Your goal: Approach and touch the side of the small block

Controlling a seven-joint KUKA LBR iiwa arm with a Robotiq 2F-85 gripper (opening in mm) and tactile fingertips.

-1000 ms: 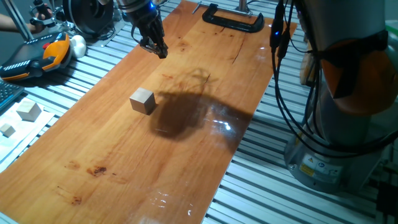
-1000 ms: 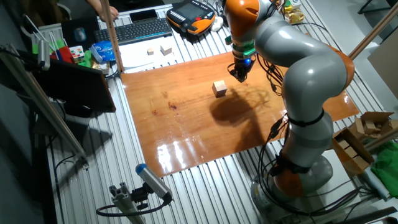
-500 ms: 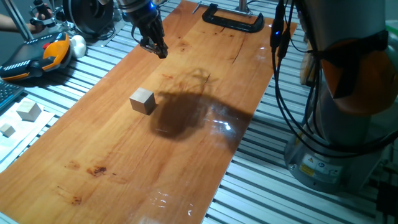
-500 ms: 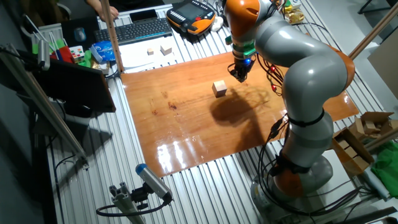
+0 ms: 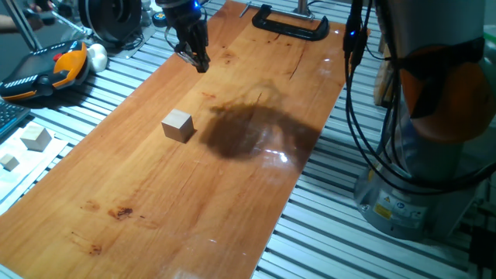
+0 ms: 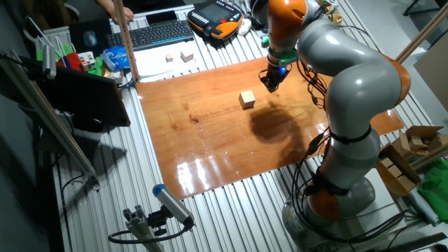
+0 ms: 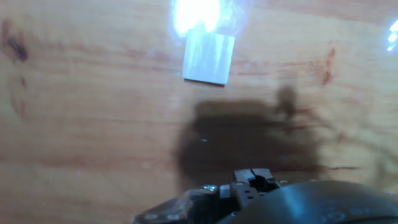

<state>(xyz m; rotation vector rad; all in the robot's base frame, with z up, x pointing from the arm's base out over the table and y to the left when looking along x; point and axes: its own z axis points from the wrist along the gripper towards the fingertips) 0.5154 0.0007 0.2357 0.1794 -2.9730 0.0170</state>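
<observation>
The small block [image 5: 178,125] sits alone on the wooden board [image 5: 155,201], roughly midway along its length and nearer the left edge, beside the arm's dark shadow [image 5: 252,133]. Farther back, the gripper [image 5: 198,62] hangs above the board's far left edge, well apart from the block, fingers pressed together.

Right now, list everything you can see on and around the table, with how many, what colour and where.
Small light-tan wooden cube: one, tan, mid-board, apart from the tool.
Wooden board: one, glossy orange-brown, on the slatted table.
Black C-clamp: one, black, at the board's far edge.
Pale whitish cubes: two, off the board's side.
Orange-and-black handheld controller: one, beside the board.
Black keyboard: one, behind the board.
Arm: one, grey and orange.
Tool: one, black, fingers together, raised beyond the cube.
</observation>
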